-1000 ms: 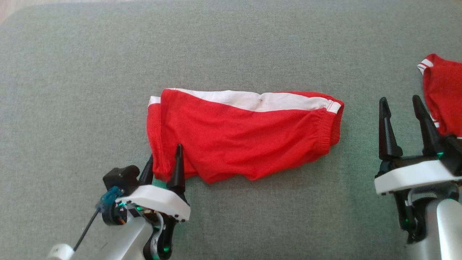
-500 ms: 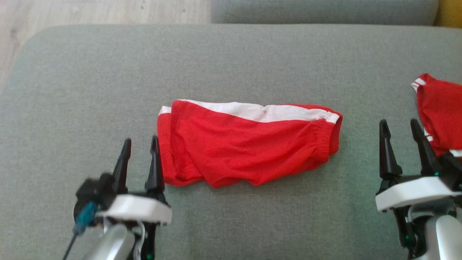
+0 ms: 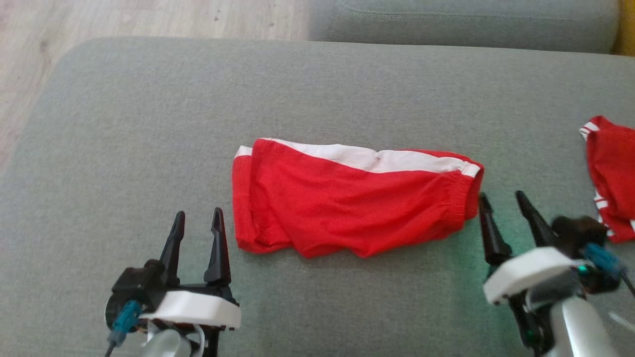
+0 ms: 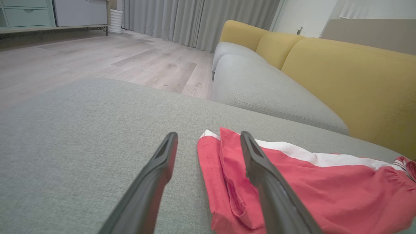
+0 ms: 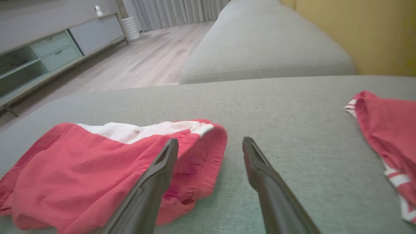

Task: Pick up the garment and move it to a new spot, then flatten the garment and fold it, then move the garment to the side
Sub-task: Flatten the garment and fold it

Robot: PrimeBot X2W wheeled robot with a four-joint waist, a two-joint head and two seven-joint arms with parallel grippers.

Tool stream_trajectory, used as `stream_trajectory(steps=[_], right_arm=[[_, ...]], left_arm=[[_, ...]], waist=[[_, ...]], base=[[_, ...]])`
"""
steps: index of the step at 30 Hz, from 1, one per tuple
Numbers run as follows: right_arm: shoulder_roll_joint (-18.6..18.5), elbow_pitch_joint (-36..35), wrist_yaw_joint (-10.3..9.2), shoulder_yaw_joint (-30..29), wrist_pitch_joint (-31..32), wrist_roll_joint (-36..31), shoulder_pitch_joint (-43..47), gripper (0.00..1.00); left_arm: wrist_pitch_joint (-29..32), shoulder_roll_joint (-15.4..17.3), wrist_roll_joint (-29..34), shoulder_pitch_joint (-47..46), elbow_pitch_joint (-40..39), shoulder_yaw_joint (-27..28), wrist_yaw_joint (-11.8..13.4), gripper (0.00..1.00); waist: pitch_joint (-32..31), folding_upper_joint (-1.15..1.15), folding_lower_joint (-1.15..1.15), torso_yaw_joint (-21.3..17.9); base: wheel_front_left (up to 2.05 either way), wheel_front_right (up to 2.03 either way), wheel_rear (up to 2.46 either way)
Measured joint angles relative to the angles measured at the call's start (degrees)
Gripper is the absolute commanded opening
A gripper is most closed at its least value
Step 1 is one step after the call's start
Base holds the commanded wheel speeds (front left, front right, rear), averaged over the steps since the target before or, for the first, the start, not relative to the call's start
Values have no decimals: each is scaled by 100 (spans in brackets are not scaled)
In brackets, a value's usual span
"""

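A broad grey fabric sofa cushion carries the work. The red mesh shorts with a white side stripe lie on it doubled over lengthwise, between the two end effectors. The elastic waistband is just ahead and to the left of the right end effector, and the leg hems are just right of the left end effector. Both are spread wide and hold nothing.

The fold looks done, so moving the shorts aside appears to be the step in hand. That next move calls for the right end effector to pinch every layer at the waistband, so that the fold does not slip open.

A second red garment with white trim lies to the right of the right end effector, apart from it.

The right wrist view shows the waistband gaping open. The head view, looking from above, does not show this. The left wrist view shows the stacked hem edges and a mustard-yellow sofa backrest beyond.
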Motion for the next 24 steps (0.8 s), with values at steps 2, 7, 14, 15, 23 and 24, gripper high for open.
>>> stream_trajectory(steps=[2,7,14,15,23,24], right_arm=[[0,230,0,89,141,18,-192,100],[-1,848,0,27,402,-66,-864,100],[-4,1706,0,-415,677,-356,-1078,100],[-4,1791,0,-453,728,-363,-1079,100],[-15,2327,-1,-237,1182,232,-1306,95],[-18,2379,-1,-166,1251,292,-1377,68]], left_arm=[[0,-32,35,-6,3,-4,-3,100],[0,-148,38,-9,22,-13,-37,100],[0,-304,99,-7,77,20,-111,100],[0,-319,99,-5,81,31,-123,100],[0,-401,207,1,185,151,-211,100],[0,-422,238,2,196,153,-211,100]], waist=[[18,0,1,54],[56,0,0,249],[80,0,0,568],[83,0,0,606],[95,0,0,758],[95,0,0,759]], base=[[0,0,0],[0,0,0],[0,0,0],[0,0,0],[0,0,0],[0,0,0]])
